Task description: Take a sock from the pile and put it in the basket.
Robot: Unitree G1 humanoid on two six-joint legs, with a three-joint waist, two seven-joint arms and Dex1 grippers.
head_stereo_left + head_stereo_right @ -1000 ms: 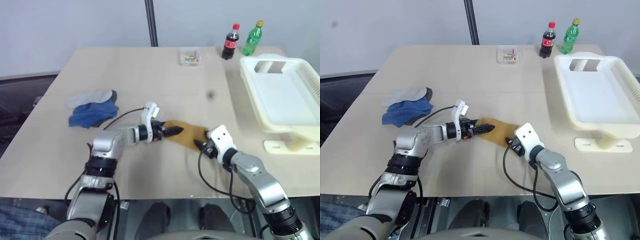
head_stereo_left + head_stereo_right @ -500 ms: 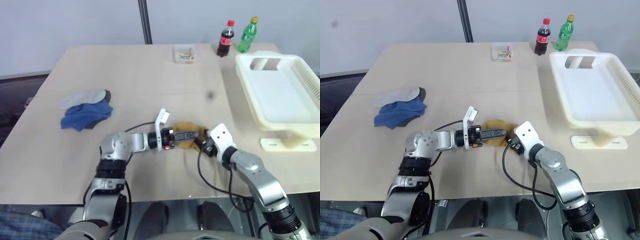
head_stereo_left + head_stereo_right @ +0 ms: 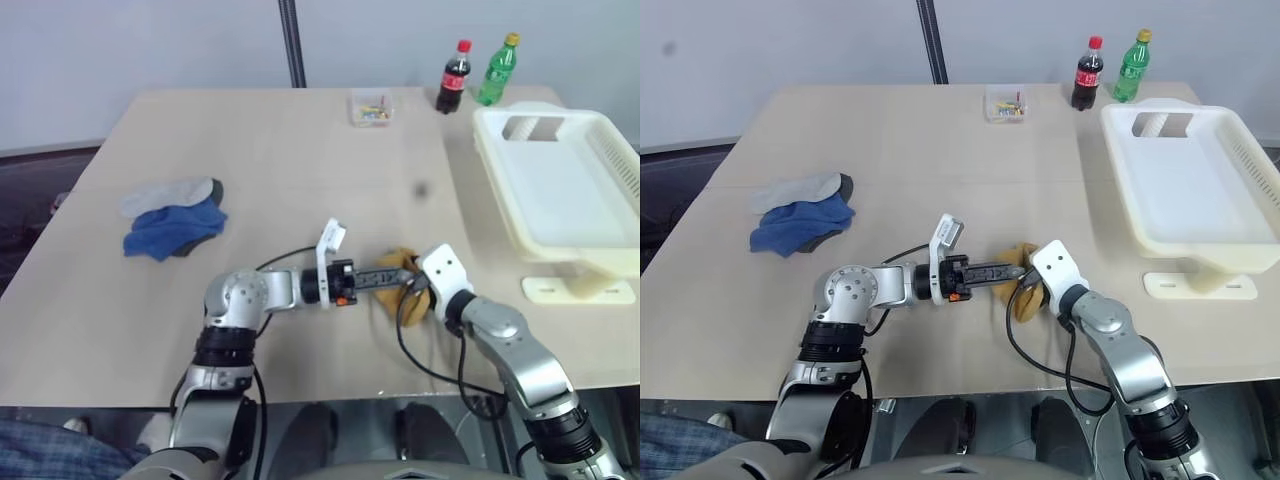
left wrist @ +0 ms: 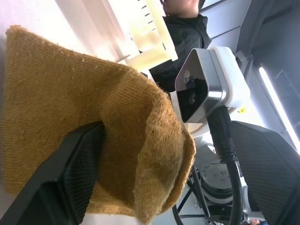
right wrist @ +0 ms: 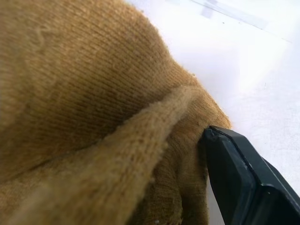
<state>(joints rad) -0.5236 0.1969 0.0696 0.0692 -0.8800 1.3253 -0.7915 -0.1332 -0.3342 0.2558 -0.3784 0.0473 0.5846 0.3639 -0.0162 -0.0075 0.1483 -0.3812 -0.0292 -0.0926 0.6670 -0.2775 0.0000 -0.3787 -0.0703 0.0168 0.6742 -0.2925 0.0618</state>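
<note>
On the beige tabletop (image 3: 300, 160), the sock (image 3: 400, 290) lies against the part-open right hand (image 3: 418, 291); with the left hand (image 3: 392, 275) spread against it, it could be dragged away.

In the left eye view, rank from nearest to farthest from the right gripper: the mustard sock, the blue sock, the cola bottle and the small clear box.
1. The mustard sock, right at the right gripper, bunched between both grippers.
2. The small clear box, far table edge, straight ahead.
3. The blue sock, on the left, in the pile, and the cola bottle, far edge towards the right: too close to call.
</note>
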